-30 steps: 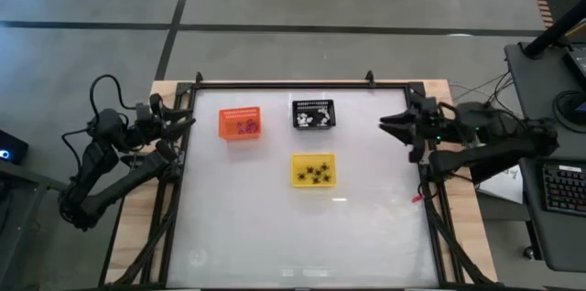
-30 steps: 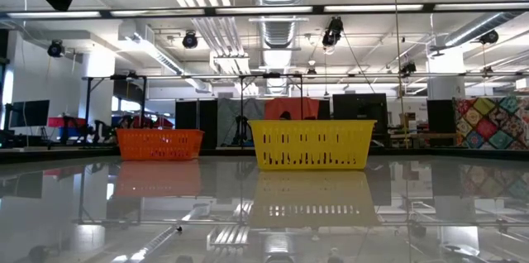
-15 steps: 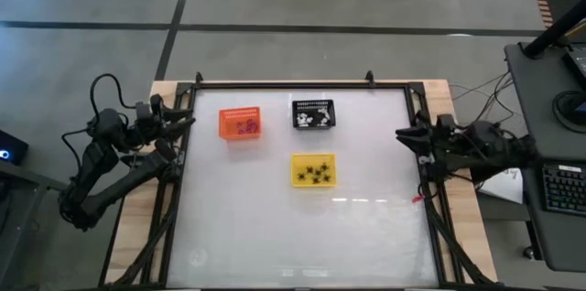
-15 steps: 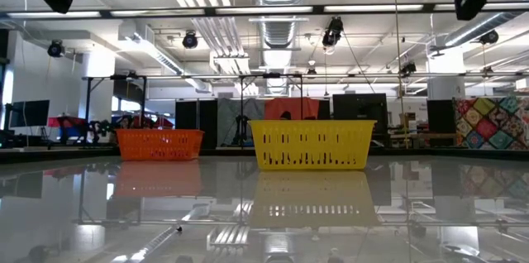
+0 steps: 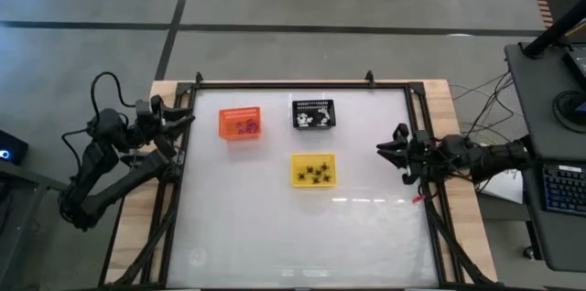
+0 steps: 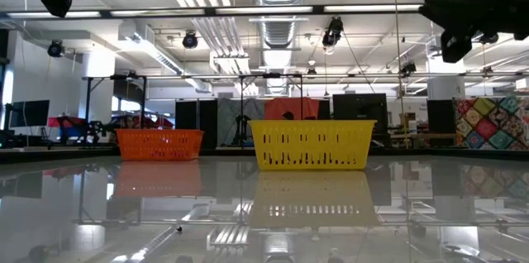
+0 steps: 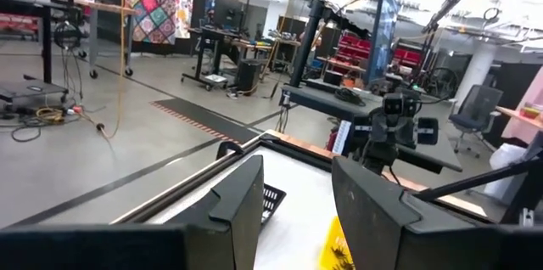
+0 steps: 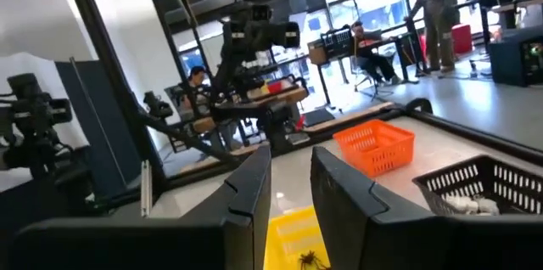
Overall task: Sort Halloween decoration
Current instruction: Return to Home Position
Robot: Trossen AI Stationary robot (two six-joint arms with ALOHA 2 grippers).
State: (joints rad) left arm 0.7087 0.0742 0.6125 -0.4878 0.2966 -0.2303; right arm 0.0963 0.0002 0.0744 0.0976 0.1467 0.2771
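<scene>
the right pincer [image 5: 385,150] has shifted along the counter's [image 5: 275,227] right edge, slightly open and empty. the left pincer [image 5: 187,117] waits at the left edge, parted and empty. black spiders [image 5: 316,174] fill the yellow basket [image 5: 295,170], purple pieces [image 5: 244,127] the orange basket [image 5: 226,124] and white pieces [image 5: 309,121] the black basket [image 5: 313,104]. sorting looks done, with broad open room to retreat.

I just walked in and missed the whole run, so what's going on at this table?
Nothing is being handled right now. The left gripper sits at the table's left edge and the right gripper at its right edge, both open and empty. The decorations lie sorted: purple pieces in the orange basket, white pieces in the black basket, and black spiders in the yellow basket.
</scene>
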